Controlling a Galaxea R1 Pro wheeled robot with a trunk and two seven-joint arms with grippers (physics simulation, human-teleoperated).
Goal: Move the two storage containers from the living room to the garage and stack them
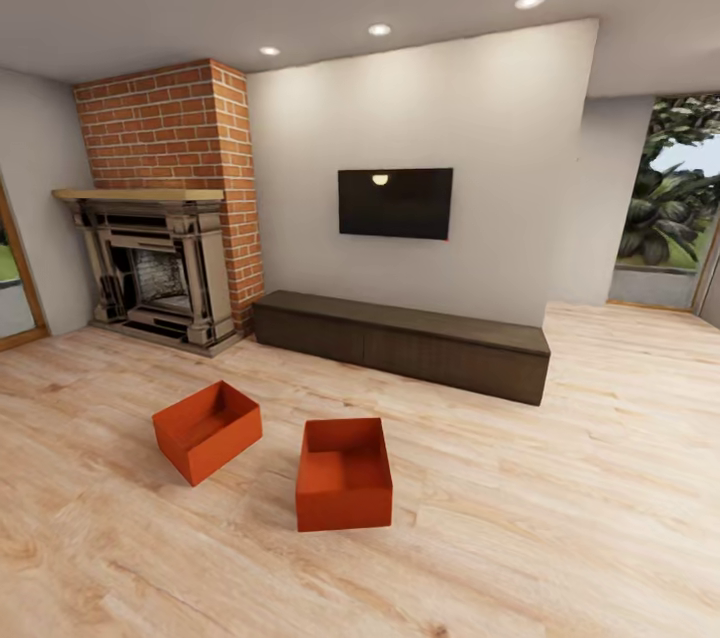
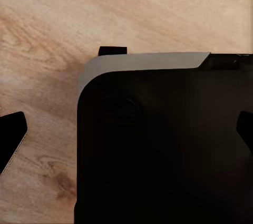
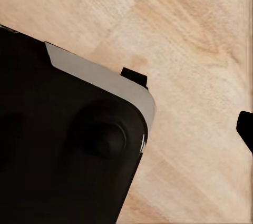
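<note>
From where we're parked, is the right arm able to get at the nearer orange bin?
Probably not yet. The nearer orange bin sits out on the wood floor ahead with nothing blocking it, but no arm shows near it in the head view, and the right wrist view shows floor beside the robot's own dark body.

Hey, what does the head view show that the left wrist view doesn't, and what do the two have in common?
Head view alone: the two storage containers, one turned at an angle and the other squarer to the camera, apart on the floor; the brick fireplace, the wall TV and the long dark cabinet.
Left wrist view alone: a close look down at a black, grey-edged body of the robot.
Both: the light wood plank flooring of the living room.
</note>
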